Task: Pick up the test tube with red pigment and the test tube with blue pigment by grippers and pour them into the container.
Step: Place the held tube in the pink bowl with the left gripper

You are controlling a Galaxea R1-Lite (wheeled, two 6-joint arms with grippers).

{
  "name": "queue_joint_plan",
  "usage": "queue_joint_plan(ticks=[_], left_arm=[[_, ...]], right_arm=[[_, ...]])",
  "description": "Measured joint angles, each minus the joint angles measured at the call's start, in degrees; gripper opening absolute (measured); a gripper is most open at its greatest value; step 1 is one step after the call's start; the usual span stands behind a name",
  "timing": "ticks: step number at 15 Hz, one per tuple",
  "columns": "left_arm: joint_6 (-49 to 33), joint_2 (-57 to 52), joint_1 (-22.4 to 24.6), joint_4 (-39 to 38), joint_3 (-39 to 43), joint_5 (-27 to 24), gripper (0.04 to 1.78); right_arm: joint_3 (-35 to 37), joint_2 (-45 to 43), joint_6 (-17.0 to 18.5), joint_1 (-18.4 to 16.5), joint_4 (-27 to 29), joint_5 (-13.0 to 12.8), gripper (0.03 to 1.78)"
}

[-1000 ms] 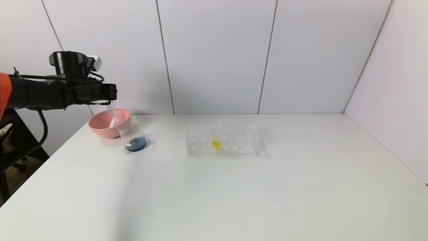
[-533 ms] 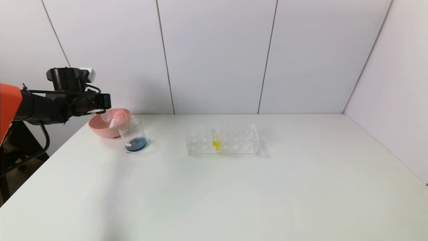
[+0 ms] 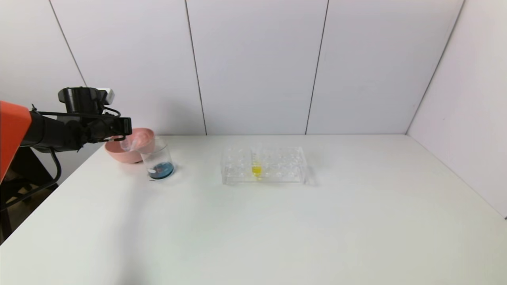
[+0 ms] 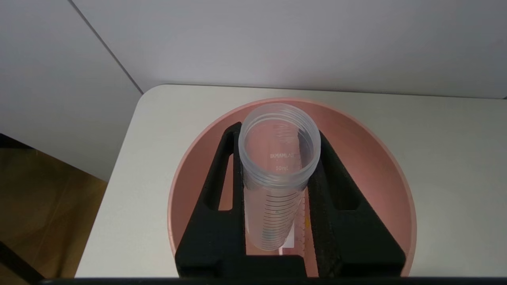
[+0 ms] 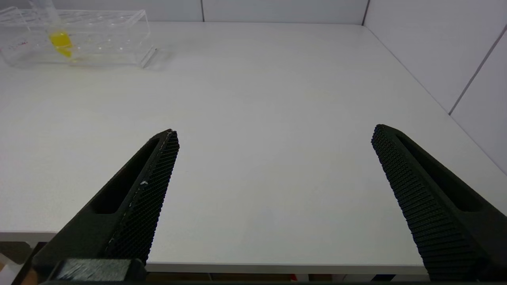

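White table [image 3: 277, 221] fills the scene, walled by pale panels. On it, mid-back, a clear tube rack [image 3: 263, 166] holding one upright tube of yellow liquid [image 3: 256, 169]. Far left corner: pink bowl [image 3: 119, 152], and touching its front right side the container [image 3: 157, 160], a clear beaker standing upright with dark blue liquid pooled at the bottom. Left gripper [image 4: 277, 142] reaches in level from the left, hanging over the pink bowl, its fingers [image 4: 216, 190] clamped on an empty clear graduated test tube [image 4: 279, 174]; threaded mouth faces the wrist camera, no pigment visible inside. Right gripper [image 5: 275, 136] low at the table's near edge, well apart from the rack, fingers spread wide, holding nothing.
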Motion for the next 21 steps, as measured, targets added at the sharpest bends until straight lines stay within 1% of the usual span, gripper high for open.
queue_joint_plan(ticks=[2, 3, 5, 7, 8, 9, 11, 13, 16, 19, 21], left_arm=[[0.0, 0.1, 0.1, -0.3, 0.0, 0.1, 0.59], [0.0, 0.2, 0.1, -0.3, -0.1, 0.0, 0.69], [0.0, 0.2, 0.1, -0.3, -0.3, 0.0, 0.96], [0.0, 0.1, 0.1, -0.3, -0.4, 0.0, 1.31], [0.0, 0.0, 0.1, -0.3, -0.3, 0.0, 1.44], [0.0, -0.4, 0.1, -0.3, -0.1, 0.0, 1.56], [0.0, -2.0, 0.1, -0.4, 1.0, 0.0, 1.72], [0.1, -5.2, 0.1, -1.0, 2.8, 0.0, 1.77], [0.4, -14.3, 0.0, -3.0, 6.7, -1.4, 1.76], [0.5, -26.0, -0.5, -3.6, 11.0, -7.4, 1.76], [0.3, -35.2, -0.9, -3.5, 14.4, -13.7, 1.76]], right_arm=[[0.0, 0.0, 0.0, 0.0, 0.0, 0.0, 1.78], [0.0, 0.0, 0.0, 0.0, 0.0, 0.0, 1.77], [0.0, 0.0, 0.0, 0.0, 0.0, 0.0, 1.77], [0.0, 0.0, 0.0, 0.0, 0.0, 0.0, 1.77], [0.0, 0.0, 0.0, 0.0, 0.0, 0.0, 1.77], [0.0, 0.0, 0.0, 0.0, 0.0, 0.0, 1.77], [0.0, 0.0, 0.0, 0.0, 0.0, 0.0, 1.77], [0.0, 0.0, 0.0, 0.0, 0.0, 0.0, 1.77], [0.0, 0.0, 0.0, 0.0, 0.0, 0.0, 1.77], [0.0, 0.0, 0.0, 0.0, 0.0, 0.0, 1.77], [0.0, 0.0, 0.0, 0.0, 0.0, 0.0, 1.77]])
